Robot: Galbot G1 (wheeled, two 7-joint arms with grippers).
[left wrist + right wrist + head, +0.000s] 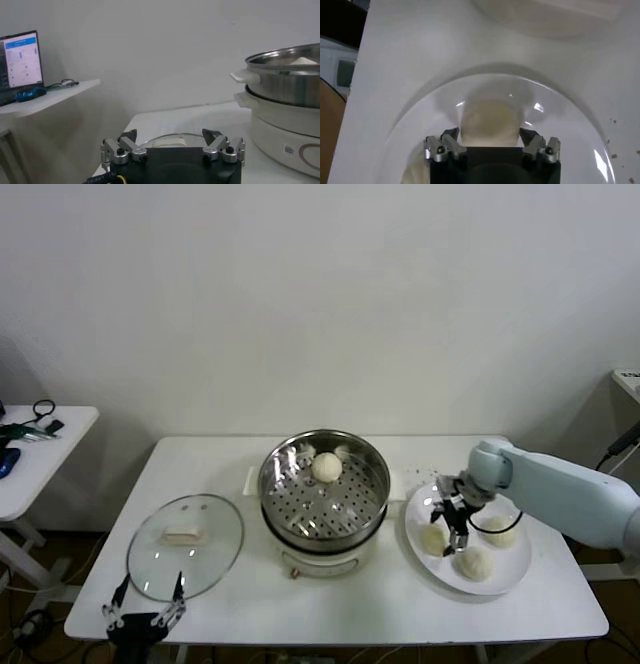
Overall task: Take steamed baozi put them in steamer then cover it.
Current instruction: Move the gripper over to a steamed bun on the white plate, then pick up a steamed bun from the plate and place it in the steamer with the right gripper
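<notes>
Fingers of the left gripper (146,607): spread wide, nothing between them, parked well above the near left edge of the desk (220,474), just in front of the cover (186,545).

Cover: clear glass lid with cream handle, lying flat on the desk left of the steamer (324,489); in the left wrist view its rim shows just beyond the left fingers (216,141).

Steamer: shiny perforated basket on a white pot base, centre of the desk, uncovered. One baozi (327,467) sits inside, toward the back.

White plate (515,572): right of the steamer, carrying three more baozi.

Fingers of the right gripper (450,529): lowered over the left part of the plate, straddling the leftmost plate baozi (433,539). In the right wrist view that bun (489,117) lies directly ahead, between the two fingers (531,140), which stand either side of it; whether they press on it cannot be told. The other two plate baozi (500,531) (475,562) lie to the right, apart from the fingers.

Side table (35,456): far left, with cables on it.
</notes>
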